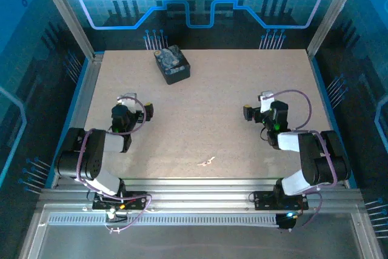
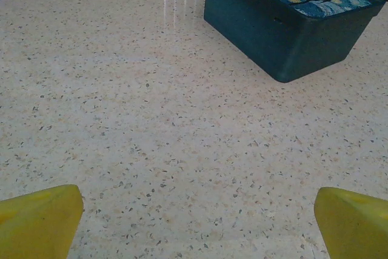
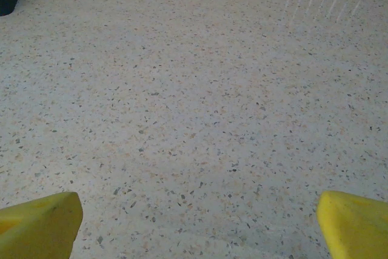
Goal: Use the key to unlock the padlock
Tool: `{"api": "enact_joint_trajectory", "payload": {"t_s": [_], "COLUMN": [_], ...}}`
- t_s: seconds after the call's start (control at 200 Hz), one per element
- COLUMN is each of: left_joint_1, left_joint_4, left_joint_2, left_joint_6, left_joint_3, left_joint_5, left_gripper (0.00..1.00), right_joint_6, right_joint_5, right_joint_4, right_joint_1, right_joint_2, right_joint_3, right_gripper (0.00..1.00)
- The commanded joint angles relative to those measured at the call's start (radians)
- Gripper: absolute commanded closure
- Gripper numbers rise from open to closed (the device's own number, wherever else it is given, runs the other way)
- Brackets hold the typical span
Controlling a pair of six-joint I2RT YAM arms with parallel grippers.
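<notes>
Pale pinkish-tan metal, the tiny thin key (image 1: 207, 162) lies flat on the speckled, stone-look beige table (image 1: 242, 77), close to its near edge and between the two arms. Thin and flat on so smooth a surface, it will likely skid ahead of blunt yellow fingertips (image 2: 39, 219), perhaps off the near edge. The left gripper (image 2: 197, 222) and right gripper (image 3: 197, 222) hang empty, jaws wide apart. At far left stands the dark blue swirl-patterned rectangular tin (image 1: 172, 65), matte-walled; whether it holds the padlock, I cannot tell.
</notes>
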Motion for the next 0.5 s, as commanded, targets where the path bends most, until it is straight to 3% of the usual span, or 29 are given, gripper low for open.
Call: {"api": "enact_joint_trajectory", "payload": {"t_s": [0.0, 0.495], "left_joint_1": [0.005, 0.008], "left_joint_4": [-0.001, -0.013], "left_joint_2": [-0.006, -0.006], "left_joint_6": [0.017, 0.003], "left_joint_3": [0.019, 0.025], "left_joint_5": [0.023, -0.007], "left_gripper": [0.01, 0.01], "right_joint_6": [-0.013, -0.008], "right_joint_5": [-0.012, -0.025], "right_joint_4": [0.023, 0.019], "right_joint_1": [-0.018, -0.025], "right_joint_2": [0.001, 0.001], "right_joint_3": [0.013, 0.014], "right_gripper": [0.00, 0.00]}}
